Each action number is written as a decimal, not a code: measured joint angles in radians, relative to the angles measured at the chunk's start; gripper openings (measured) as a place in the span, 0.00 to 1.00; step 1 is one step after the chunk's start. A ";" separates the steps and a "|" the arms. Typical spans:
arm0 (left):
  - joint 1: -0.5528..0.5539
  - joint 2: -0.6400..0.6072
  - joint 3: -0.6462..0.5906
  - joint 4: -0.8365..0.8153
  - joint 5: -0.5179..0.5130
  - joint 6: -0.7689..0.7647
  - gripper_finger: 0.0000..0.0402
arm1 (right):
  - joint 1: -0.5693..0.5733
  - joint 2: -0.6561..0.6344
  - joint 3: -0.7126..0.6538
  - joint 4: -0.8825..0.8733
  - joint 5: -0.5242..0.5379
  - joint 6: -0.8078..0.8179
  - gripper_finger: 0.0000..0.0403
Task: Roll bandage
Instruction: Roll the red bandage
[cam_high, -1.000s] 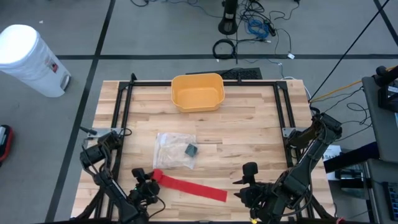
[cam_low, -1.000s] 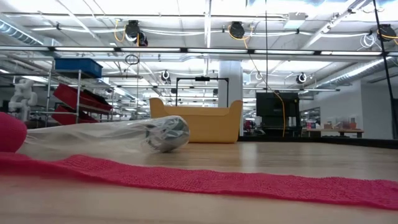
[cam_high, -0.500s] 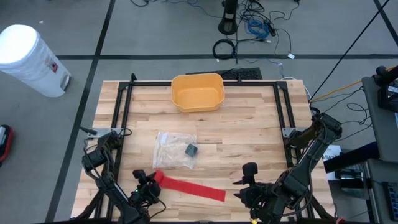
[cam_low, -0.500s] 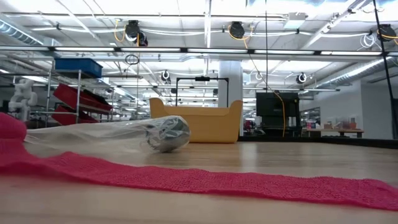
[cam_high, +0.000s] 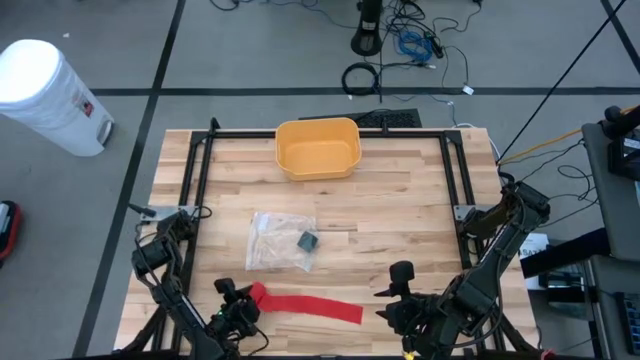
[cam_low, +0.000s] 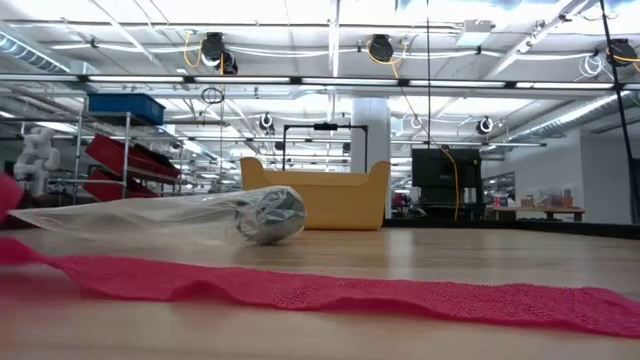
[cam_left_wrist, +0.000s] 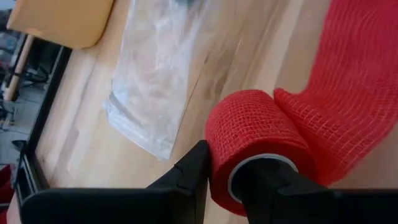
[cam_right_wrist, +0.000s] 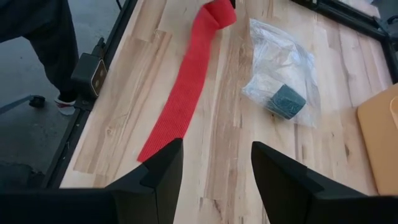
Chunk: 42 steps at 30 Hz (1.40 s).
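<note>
A red bandage (cam_high: 310, 303) lies unrolled as a long strip near the table's front edge. Its rolled end (cam_left_wrist: 258, 134) is at the strip's left. My left gripper (cam_high: 243, 305) is shut on that roll. The strip also shows flat across the low view (cam_low: 330, 290) and in the right wrist view (cam_right_wrist: 183, 93). My right gripper (cam_right_wrist: 216, 163) hangs open above the table's near right part (cam_high: 398, 292), past the strip's free end (cam_high: 355, 313), touching nothing. My left gripper holds the roll's wall (cam_left_wrist: 217, 158) between its two fingers: one finger (cam_left_wrist: 267, 183) goes into the hollow core, the other (cam_left_wrist: 189, 171) lies on the outside. The fingers slant down from the near left. The strip (cam_left_wrist: 348, 93) trails off the roll, flat on the wood.
A clear plastic bag (cam_high: 282, 243) holding a dark roll (cam_right_wrist: 285, 99) lies just beyond the bandage. A yellow bin (cam_high: 318, 148) stands at the far middle. Black rails (cam_high: 195, 180) run along both sides. A person's legs (cam_right_wrist: 37, 37) stand beside the table.
My left gripper has drawn back toward the table's near edge, taking the rolled end with it. The strip's left part has swung nearer, so the strip lies less slanted. Its free right end has stayed in place.
</note>
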<state>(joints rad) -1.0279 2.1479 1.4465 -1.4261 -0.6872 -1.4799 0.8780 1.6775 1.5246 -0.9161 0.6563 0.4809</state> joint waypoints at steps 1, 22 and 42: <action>0.000 0.000 0.025 -0.017 -0.010 0.005 0.20 | 0.000 0.000 0.000 0.001 0.003 -0.007 0.43; 0.056 -0.053 0.491 -0.146 -0.676 0.557 0.20 | -0.025 -0.009 -0.001 0.288 0.301 -0.650 0.43; 0.170 -0.063 0.785 0.486 -0.794 1.606 0.20 | -0.010 -0.090 -0.002 0.563 0.210 -0.994 0.43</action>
<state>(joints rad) -0.8575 2.0850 2.2311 -0.9405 -1.4812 0.1262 0.8682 1.5877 1.5223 -0.3528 0.8662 -0.5133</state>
